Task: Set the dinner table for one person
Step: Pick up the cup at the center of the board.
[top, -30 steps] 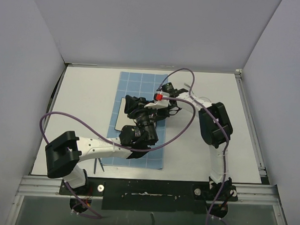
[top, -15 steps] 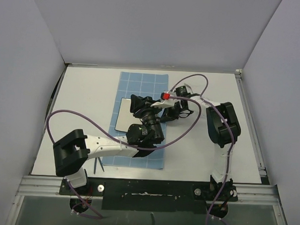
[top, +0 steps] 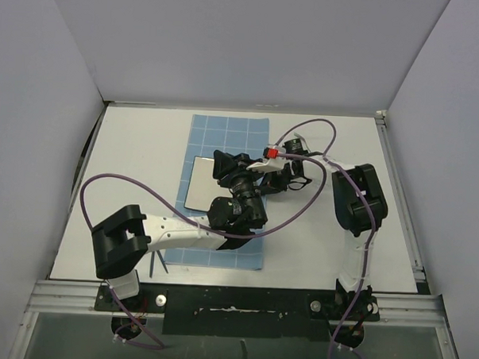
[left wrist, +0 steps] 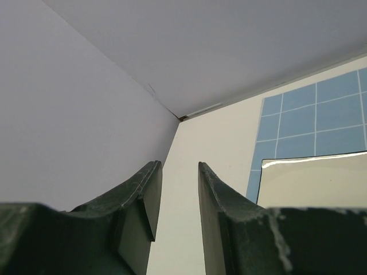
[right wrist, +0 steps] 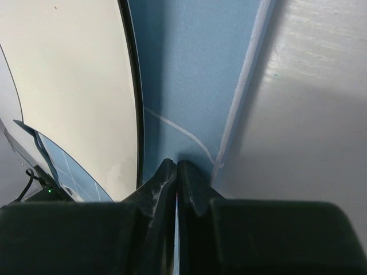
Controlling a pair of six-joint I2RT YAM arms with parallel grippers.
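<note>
Plate (top: 198, 184) sits on the mat (top: 226, 130) at the centre of the top view. The mat lies on the table (top: 137, 167), which fills the middle of the frame. My left hand (top: 223, 160) hangs over the plate's right side, and my right hand (top: 273, 175) is low at the mat's right edge. Thin dark pieces (top: 160, 263), perhaps cutlery, lie by the mat's lower left corner. A second ago both arms stood further left in the frame and hid more of the plate; they have drifted right.

Left wrist view: my fingers (left wrist: 215, 195) are parted and bare, with nothing between them. The plate's rim shows at lower right, blue squares above it and white table beyond.

Right wrist view: my fingertips (right wrist: 166, 172) are clenched together right at the mat's pale hem (right wrist: 241, 97), with the plate at upper left. Whether cloth is pinched between them I cannot tell.

I judge the mat-and-plate step is being finished, perhaps with a tug to square the mat. Next comes the cutlery: free a hand, reach to the lower left, and lay the pieces beside the plate.
</note>
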